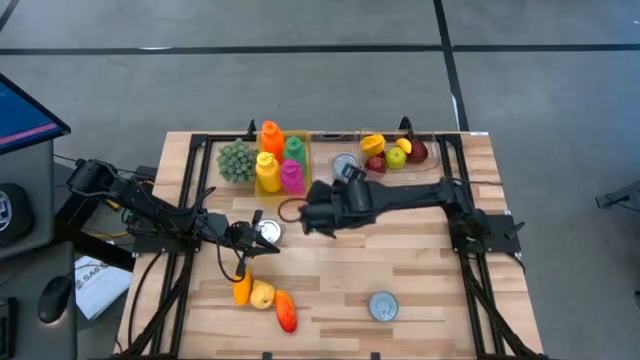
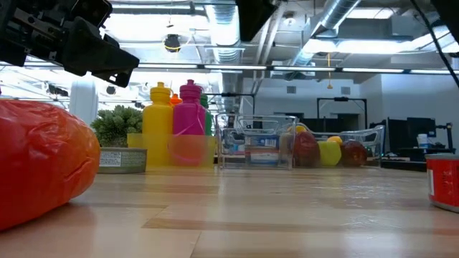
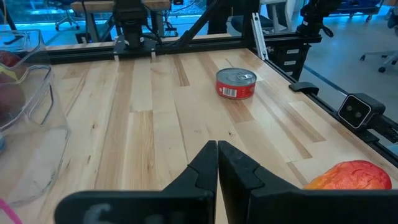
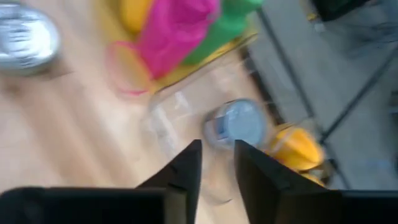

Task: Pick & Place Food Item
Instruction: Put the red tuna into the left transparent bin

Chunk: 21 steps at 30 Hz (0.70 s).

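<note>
A: High view: finding the right gripper (image 1: 305, 220) at centre frame, hanging just below and left of the bin (image 1: 322, 150). Spotting the can (image 1: 345, 165) inside the bin, upper centre. Noting the left gripper (image 1: 245, 235) left of centre.

B: Probably leaving that can and aiming at the one on the table at lower right. Suggesting coming down from straight above.

A: Low view: seeing the can (image 2: 251, 148) mid-frame behind the clear wall, sitting flat, untouched.

B: Then squaring the fingers to the table can's round side.

A: Left wrist view: seeing the left gripper (image 3: 217, 149) at bottom centre, pressed fully together and gripping nothing.

B: Leaving it there, out of the way.

A: Right wrist view: seeing the right gripper (image 4: 217, 155) at bottom centre, fingers only narrowly apart and holding nothing, with the can (image 4: 239, 123) just beyond at centre.

B: Looking too narrow for the table can. Recommending widening before lowering.
</note>
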Each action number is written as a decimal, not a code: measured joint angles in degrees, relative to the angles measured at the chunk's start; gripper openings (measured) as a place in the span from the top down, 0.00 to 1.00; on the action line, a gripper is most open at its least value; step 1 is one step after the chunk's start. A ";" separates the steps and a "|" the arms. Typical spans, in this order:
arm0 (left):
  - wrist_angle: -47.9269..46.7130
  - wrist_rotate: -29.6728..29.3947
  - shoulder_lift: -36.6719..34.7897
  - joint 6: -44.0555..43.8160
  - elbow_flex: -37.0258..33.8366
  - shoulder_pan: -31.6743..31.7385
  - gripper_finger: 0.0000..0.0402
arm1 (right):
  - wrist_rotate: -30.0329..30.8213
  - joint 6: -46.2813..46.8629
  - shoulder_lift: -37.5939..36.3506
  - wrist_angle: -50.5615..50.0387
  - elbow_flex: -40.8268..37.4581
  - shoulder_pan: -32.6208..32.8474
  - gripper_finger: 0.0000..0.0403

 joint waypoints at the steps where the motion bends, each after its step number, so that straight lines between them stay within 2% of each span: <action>1: -0.04 0.01 0.00 0.00 0.00 0.01 0.99 | -1.28 1.02 -0.29 0.00 0.00 0.78 0.82; 10: -0.13 0.01 0.00 0.00 0.00 -0.01 0.99 | -9.89 14.67 -0.28 -0.02 0.02 7.70 0.99; 16: -0.17 0.01 0.00 0.00 -0.02 0.00 0.99 | -15.00 28.85 -0.22 -0.02 0.02 12.32 0.98; 21: -0.19 0.00 0.00 0.00 0.00 -0.01 0.99 | -15.33 40.63 -0.27 -0.09 -2.03 16.64 0.99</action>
